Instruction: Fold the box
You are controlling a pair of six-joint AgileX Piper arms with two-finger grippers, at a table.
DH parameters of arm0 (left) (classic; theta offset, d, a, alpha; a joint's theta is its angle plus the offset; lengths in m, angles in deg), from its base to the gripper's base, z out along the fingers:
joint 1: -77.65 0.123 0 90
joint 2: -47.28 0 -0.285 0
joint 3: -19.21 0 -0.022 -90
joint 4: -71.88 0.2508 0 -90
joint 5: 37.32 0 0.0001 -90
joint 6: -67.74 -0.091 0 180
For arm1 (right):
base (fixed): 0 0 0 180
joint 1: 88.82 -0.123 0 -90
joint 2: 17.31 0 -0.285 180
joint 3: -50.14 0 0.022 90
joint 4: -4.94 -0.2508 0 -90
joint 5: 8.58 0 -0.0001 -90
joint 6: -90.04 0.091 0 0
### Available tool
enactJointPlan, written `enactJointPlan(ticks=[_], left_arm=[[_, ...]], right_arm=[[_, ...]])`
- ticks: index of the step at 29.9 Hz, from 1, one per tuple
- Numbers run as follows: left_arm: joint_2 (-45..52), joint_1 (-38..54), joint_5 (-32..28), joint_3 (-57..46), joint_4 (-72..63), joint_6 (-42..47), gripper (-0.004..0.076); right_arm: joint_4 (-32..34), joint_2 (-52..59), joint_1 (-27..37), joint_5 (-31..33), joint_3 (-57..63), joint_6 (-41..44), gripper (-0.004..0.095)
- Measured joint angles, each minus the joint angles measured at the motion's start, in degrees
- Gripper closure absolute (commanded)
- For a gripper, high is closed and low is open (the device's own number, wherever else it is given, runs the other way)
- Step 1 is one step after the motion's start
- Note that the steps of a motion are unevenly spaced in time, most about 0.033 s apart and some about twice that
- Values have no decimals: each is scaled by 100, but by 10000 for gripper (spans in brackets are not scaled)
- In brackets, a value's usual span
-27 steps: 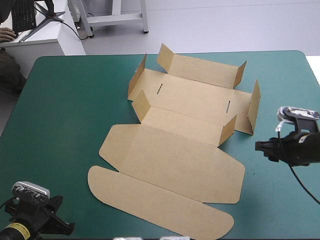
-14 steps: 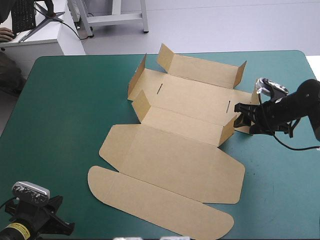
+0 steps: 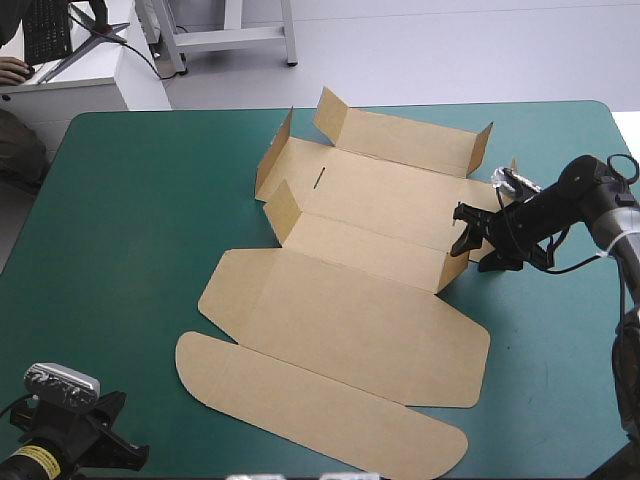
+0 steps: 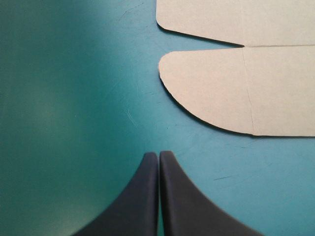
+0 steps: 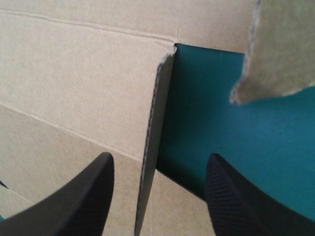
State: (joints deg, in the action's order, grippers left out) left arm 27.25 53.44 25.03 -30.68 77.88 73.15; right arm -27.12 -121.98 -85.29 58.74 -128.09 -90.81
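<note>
High view: we see the brown box point(image 3: 340, 310) as a cut sheet lying on the teal-green cover point(image 3: 130, 220) about the middle of the table. Its lid panel and rounded tuck flap point(image 3: 300, 400) lie flat toward the near edge, and its far part has several short walls raised. At the sheet's right end the right gripper point(image 3: 468, 238) is low over the board with its black fingers parted, at a corner flap point(image 3: 452, 268) that stands upright.

Right wrist view: we find that flap's thin edge rising between the two separated fingers. One finger is over the board and the other over bare cover, and nothing is grasped. A second raised flap point(image 5: 280, 49) shows ahead and to one side.

Left wrist view: the left gripper point(image 4: 158, 155) is clenched on nothing. Its fingers meet in one point above bare cover near the table's near left corner. The rounded tuck flap lies ahead of it and to one side, not touching.
</note>
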Motion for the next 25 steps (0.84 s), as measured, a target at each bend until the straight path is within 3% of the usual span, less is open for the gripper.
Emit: enactJointPlan(ticks=[8,23,25], left_arm=[[0,0,0,0,0,0,734],[0,0,0,0,11,-40,734],[0,0,0,0,11,-40,734]], right_arm=[[-161,-368,-15,-299,0,-113,412],[53,-586,-447,-668,-17,-119,923],[168,-586,-451,-668,-17,-119,915]])
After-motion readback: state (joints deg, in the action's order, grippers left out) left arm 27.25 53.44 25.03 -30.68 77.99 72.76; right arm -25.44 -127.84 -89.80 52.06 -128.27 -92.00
